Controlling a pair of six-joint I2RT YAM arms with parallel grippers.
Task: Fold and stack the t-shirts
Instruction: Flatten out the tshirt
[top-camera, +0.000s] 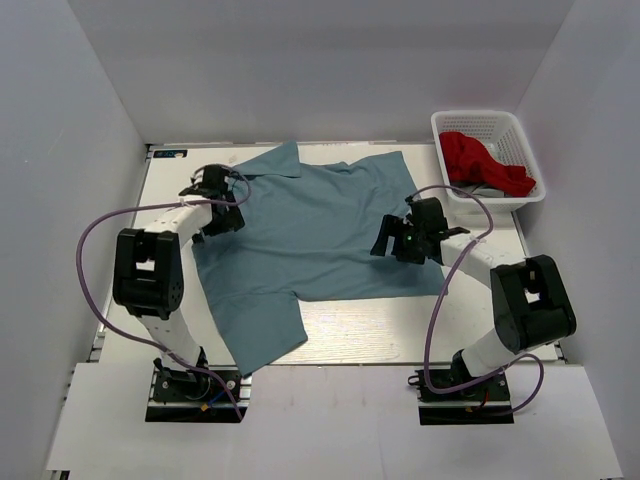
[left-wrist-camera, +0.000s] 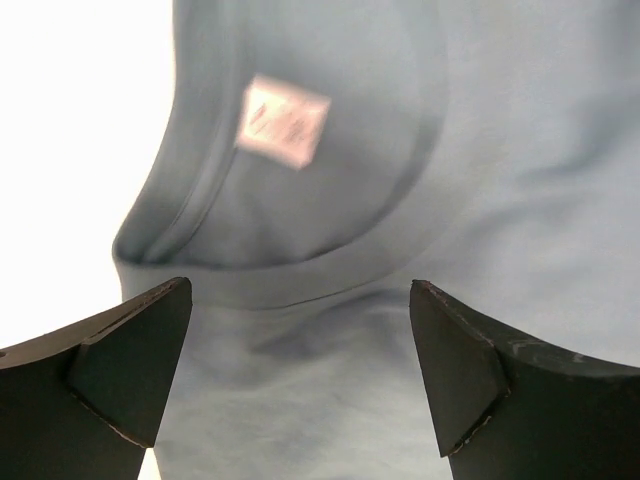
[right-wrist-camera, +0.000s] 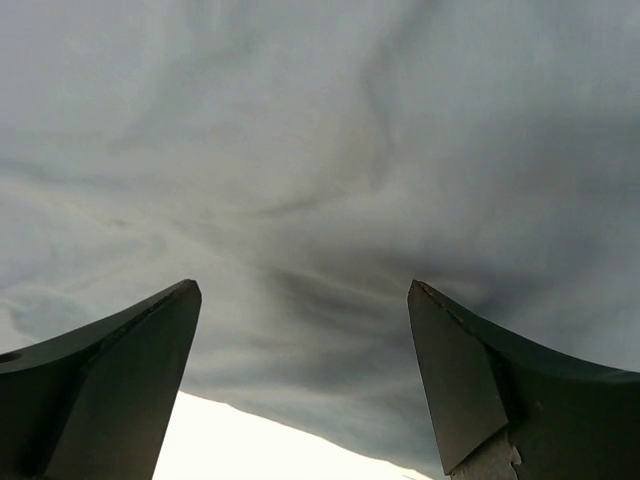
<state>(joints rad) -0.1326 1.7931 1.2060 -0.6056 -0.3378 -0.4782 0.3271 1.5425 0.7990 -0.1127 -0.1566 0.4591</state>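
A grey-blue t-shirt (top-camera: 320, 225) lies spread flat across the white table, one sleeve reaching toward the near left edge. My left gripper (top-camera: 215, 195) hovers over its left side by the collar, jaws open and empty. In the left wrist view the collar (left-wrist-camera: 290, 285) and a white neck label (left-wrist-camera: 283, 120) show just beyond the left gripper (left-wrist-camera: 300, 375). My right gripper (top-camera: 400, 235) is over the shirt's right part, open. The right wrist view shows wrinkled cloth (right-wrist-camera: 320, 200) between the wide jaws of that gripper (right-wrist-camera: 303, 370), with the shirt's edge and white table below.
A white lattice basket (top-camera: 520, 135) stands at the back right and holds a red garment (top-camera: 480, 160). White walls enclose the table on three sides. Purple cables loop from both arms.
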